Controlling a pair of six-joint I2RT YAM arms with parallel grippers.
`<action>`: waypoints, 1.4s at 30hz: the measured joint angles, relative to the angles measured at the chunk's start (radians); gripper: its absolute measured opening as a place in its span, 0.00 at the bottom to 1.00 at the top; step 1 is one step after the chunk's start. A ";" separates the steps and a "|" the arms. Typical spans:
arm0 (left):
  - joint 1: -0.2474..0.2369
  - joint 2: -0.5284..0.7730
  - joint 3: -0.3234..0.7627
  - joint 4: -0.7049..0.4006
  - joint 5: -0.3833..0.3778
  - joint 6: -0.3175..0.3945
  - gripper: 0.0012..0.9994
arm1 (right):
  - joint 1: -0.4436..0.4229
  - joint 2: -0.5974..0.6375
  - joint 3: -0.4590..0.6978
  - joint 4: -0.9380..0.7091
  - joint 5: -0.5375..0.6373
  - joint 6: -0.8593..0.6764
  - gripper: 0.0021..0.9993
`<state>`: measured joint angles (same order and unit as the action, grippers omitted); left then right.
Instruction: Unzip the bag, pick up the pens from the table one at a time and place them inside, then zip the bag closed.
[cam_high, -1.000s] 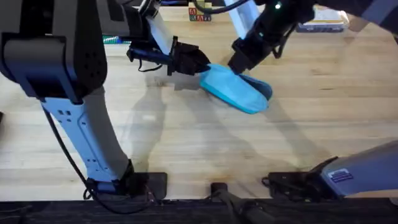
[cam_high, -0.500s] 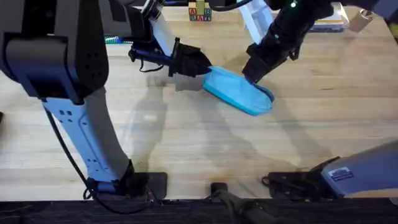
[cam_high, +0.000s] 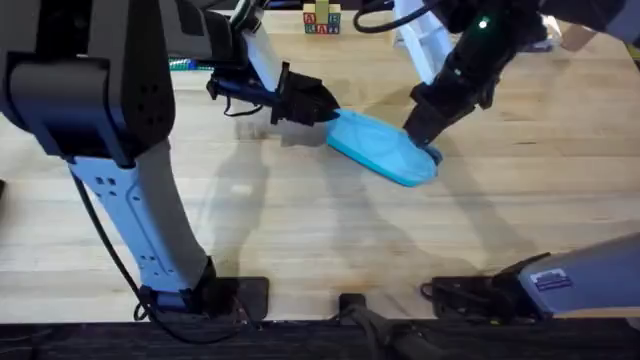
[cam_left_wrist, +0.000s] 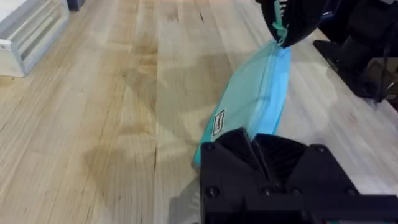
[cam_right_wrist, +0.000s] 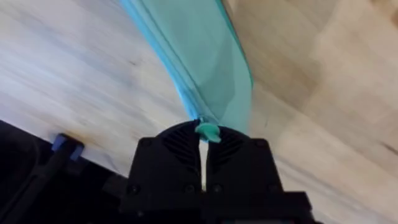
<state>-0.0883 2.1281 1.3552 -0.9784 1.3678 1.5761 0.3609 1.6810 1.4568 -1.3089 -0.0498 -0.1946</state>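
The light is bright and comes from above. Soft grey shadows of the arms lie on the table (cam_high: 300, 220), toward its near edge. The big left arm close under the overhead camera looks dark. In the right wrist view the table looks smeared and the bag (cam_right_wrist: 199, 56) is fuzzy.

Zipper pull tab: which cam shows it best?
Right wrist: the pull tab sits pinched between the right pincer's fingers. Left wrist shows it small at the bag's far end. Overhead: the pincer hides it.
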 joint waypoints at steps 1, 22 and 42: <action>0.000 0.000 0.000 0.001 0.000 0.000 0.04 | -0.009 0.000 -0.002 -0.001 0.000 0.000 0.03; 0.000 0.000 0.000 0.002 -0.001 0.000 0.04 | -0.188 -0.002 -0.098 -0.017 -0.049 0.007 0.03; -0.011 0.000 -0.001 -0.001 0.000 0.000 0.04 | -0.391 -0.006 -0.174 0.080 -0.154 0.023 0.03</action>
<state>-0.0998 2.1278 1.3544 -0.9794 1.3681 1.5761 -0.0303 1.6745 1.2828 -1.2292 -0.2040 -0.1715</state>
